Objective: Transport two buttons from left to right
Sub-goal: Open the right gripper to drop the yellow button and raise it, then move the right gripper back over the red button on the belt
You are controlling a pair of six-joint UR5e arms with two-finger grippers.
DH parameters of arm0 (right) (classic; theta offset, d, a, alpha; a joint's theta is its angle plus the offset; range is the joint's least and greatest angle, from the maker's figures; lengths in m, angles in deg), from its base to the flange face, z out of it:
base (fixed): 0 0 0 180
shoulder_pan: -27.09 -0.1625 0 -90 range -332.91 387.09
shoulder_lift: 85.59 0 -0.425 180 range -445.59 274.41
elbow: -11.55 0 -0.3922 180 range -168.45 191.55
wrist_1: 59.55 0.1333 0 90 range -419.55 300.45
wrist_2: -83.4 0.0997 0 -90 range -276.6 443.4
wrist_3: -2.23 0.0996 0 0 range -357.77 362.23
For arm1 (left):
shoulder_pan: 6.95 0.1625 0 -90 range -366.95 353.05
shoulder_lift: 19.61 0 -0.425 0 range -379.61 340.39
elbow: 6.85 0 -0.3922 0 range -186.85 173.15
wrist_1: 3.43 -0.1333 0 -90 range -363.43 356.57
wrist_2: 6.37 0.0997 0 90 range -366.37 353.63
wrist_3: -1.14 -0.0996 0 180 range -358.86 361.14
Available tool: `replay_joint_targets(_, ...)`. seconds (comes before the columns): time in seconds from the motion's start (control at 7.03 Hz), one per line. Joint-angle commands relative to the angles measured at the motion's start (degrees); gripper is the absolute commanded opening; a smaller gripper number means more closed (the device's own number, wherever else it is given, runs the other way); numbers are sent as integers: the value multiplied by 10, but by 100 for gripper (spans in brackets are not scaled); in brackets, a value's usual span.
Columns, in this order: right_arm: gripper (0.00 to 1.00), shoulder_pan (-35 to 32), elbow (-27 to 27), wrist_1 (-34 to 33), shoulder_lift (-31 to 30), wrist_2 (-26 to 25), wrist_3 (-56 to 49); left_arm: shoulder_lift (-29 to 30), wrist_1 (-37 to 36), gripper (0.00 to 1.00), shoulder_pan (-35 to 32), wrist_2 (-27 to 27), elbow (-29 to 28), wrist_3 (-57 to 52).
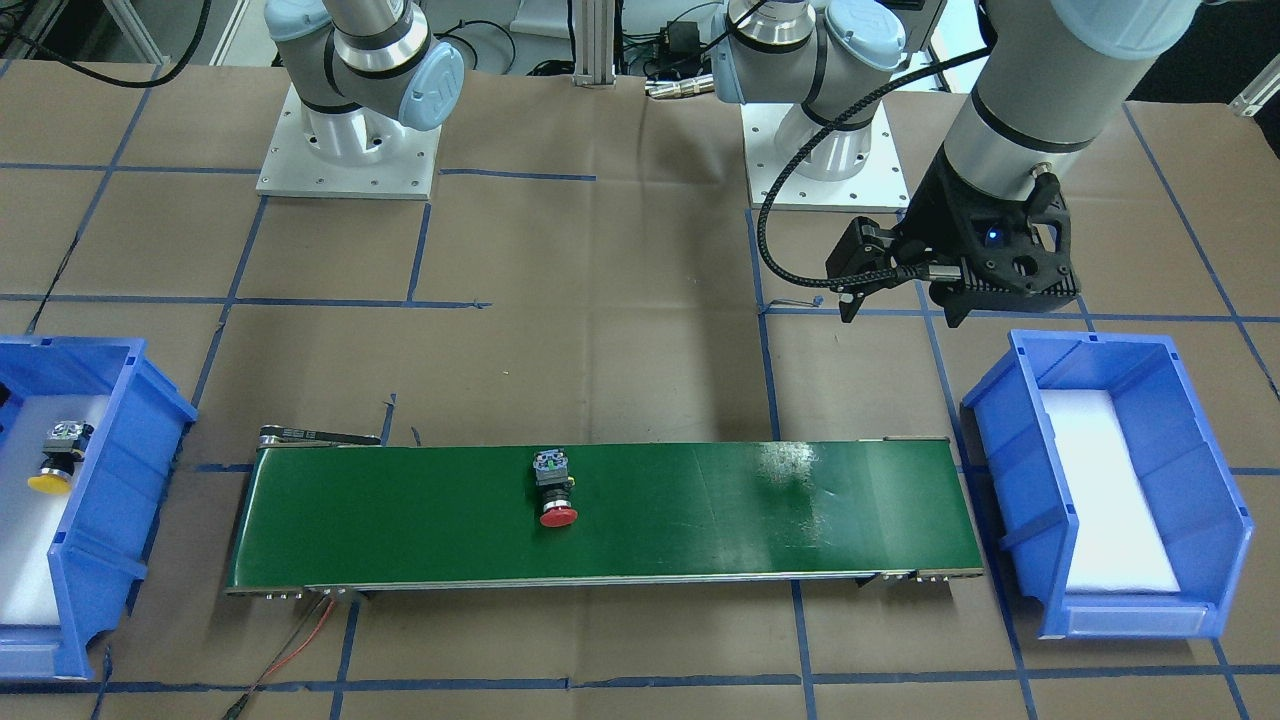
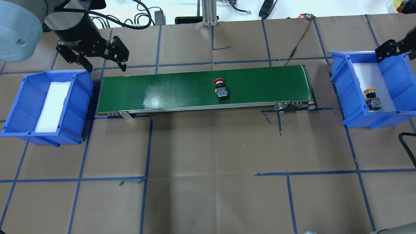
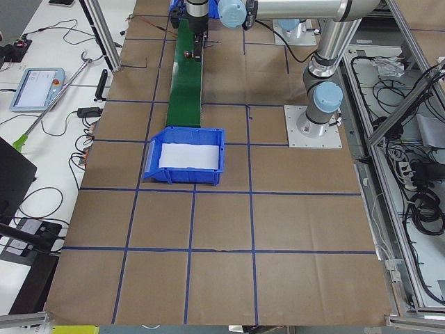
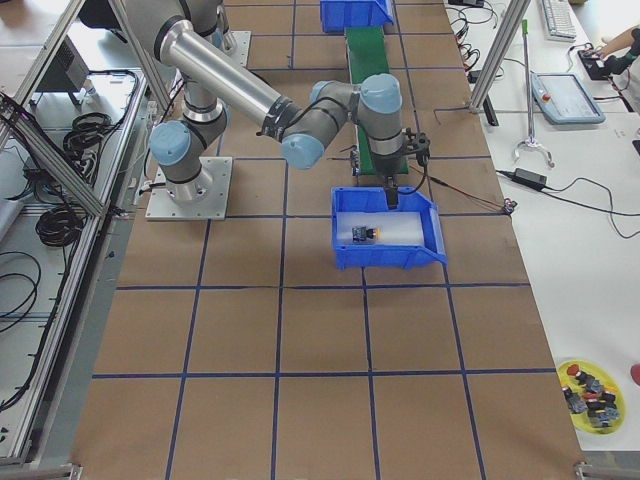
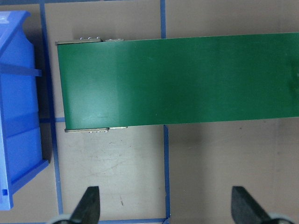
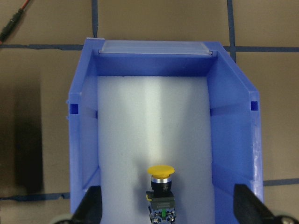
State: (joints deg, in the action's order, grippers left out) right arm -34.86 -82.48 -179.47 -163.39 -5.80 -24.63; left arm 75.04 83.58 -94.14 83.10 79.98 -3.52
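Right claw (image 6: pixel 168 205) hangs with its fingers spread wide and pinches nothing. Straight below it, between the two fingers but clear of both, the yellow button (image 6: pixel 161 184) lies on its side. The red button (image 2: pixel 221 88) lies well off to this claw's side, about midway along the green belt (image 2: pixel 169 91), also on its side. It is well apart too from the left claw (image 2: pixel 107 69), which is likewise spread and empty and hovers near the belt's other end. Around the yellow button, under the right claw, stands the right-hand bin (image 2: pixel 341 87), lined with white foam. Beside the left claw, the left-hand bin (image 2: pixel 19 97) holds only its foam pad.

By the look of it, one button is delivered and the second is in transit, so the task seems about half done and the left arm's share finished. The next move appears to belong to the right claw. It would shift from over the bin to the belt end nearest it, come down around the red button's black body, close, and carry it back to lie beside the yellow one.
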Motion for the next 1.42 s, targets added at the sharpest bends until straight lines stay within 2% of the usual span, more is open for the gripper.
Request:
replay_joint_targets(0.0,100,-49,67,144,-3,-3,120,-1,0,100,0,0,0,0)
replay_joint_targets(0.28,100,-125,75,159,-5,-5,199,0,0,100,0,0,-1,0)
replay_joint_targets(0.43,100,-175,75,162,-5,-28,260,-1,0,100,0,0,1,0)
replay_joint_targets(0.57,100,-237,75,152,-5,-61,282,-1,0,100,0,0,0,0)
replay_joint_targets(0.71,100,-277,75,149,-3,-68,284,-1,0,100,0,0,1,0)
replay_joint_targets(1.28,100,-287,74,136,4,-60,287,-1,0,100,0,0,1,0)
